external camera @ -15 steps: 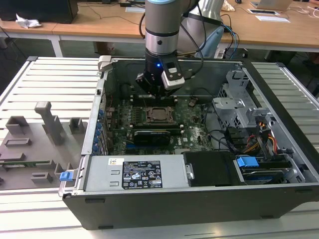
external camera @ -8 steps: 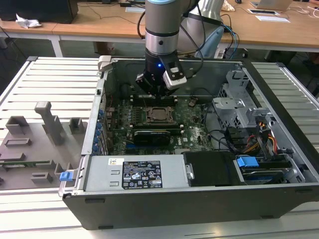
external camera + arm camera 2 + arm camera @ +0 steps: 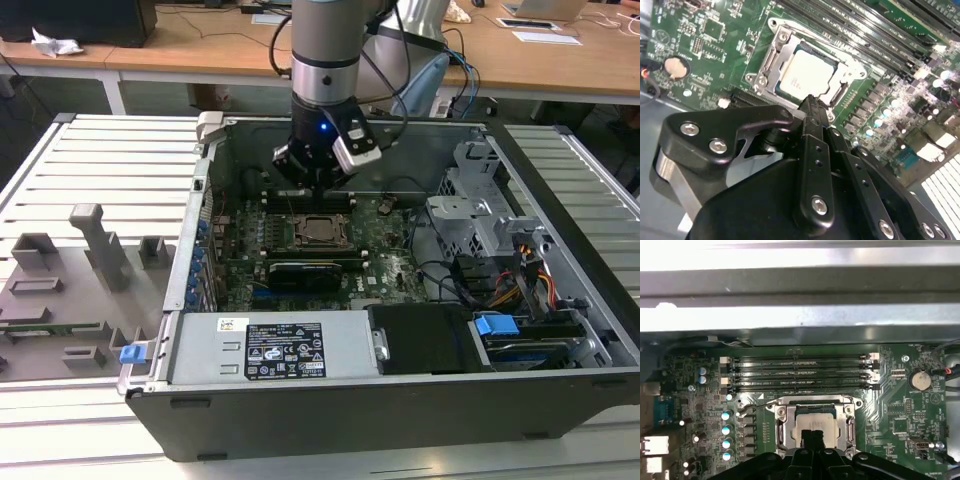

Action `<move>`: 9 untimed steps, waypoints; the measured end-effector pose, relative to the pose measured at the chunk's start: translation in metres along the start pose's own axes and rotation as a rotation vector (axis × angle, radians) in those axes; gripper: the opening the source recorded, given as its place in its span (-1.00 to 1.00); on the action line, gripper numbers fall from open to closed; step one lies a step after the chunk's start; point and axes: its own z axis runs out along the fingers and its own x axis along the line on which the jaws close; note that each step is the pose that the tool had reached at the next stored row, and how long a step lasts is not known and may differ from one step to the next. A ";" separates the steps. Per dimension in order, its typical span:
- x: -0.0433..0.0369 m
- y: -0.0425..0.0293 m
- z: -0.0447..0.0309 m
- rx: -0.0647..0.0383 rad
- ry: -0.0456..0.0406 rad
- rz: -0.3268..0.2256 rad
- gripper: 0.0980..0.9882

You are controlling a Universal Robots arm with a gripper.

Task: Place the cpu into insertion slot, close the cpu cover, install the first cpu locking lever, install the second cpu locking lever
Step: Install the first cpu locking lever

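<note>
CPU (image 3: 805,75) is already seated in the insertion slot (image 3: 771,62), pale silver top showing, cpu cover (image 3: 847,65) framing it. PC case (image 3: 330,400) lies open on a slatted grey table (image 3: 80,160), wooden desks behind. Gripper (image 3: 810,105) hangs just over the socket, fingers pressed together, hiding part of it.

The claw (image 3: 318,187) hangs just above the insertion slot (image 3: 321,229), inside the open computer case (image 3: 300,420), and the room over the slot is otherwise free. In the first wrist view, long black memory slots (image 3: 799,372) lie just beside the slot, with the case's metal wall (image 3: 800,315) past them. In the exterior view, a silver drive cage (image 3: 480,215) and loose cables (image 3: 480,285) crowd the exterior view's right, and a black card (image 3: 305,275) sits near the slot
</note>
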 end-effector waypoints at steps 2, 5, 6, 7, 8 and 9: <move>-0.0001 0.0003 -0.0062 0.000 0.0002 -0.002 -0.98; 0.0002 0.0003 -0.0094 0.000 0.0003 -0.017 -0.98; 0.0002 0.0004 -0.0094 -0.001 0.0005 -0.031 -0.98; 0.0002 0.0004 -0.0095 -0.001 0.0009 -0.052 -0.98; 0.0002 0.0003 -0.0095 -0.001 0.0013 -0.068 -0.98; 0.0009 0.0002 -0.0094 -0.003 0.0019 -0.081 -0.98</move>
